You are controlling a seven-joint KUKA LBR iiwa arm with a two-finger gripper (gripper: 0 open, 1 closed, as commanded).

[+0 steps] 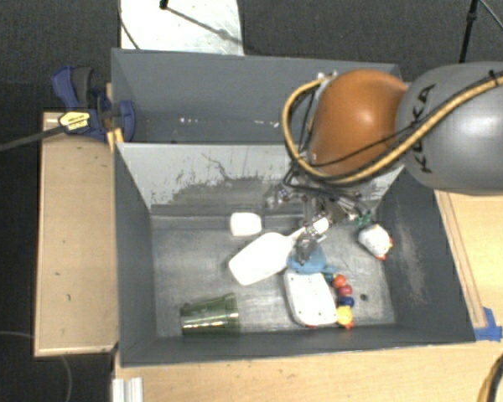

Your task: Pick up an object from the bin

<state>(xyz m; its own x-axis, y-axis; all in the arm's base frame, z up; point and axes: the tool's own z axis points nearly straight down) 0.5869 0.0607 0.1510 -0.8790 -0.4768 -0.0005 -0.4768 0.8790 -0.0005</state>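
Observation:
My gripper [311,234] hangs below the orange dome, low over the middle of the bin. Right under it lies a small blue piece [307,264], touching the right end of a white flat oval object [258,260]. Just in front of the blue piece is a white rounded-rectangle device [310,301]. A string of coloured beads [344,301] runs along that device's right side. Nothing shows as held.
A small white block [245,223] lies by the back wall, left of the gripper. A white and orange object [375,241] sits at the right. A dark green glass [210,312] lies on its side at the front left. The arm covers the bin's back right.

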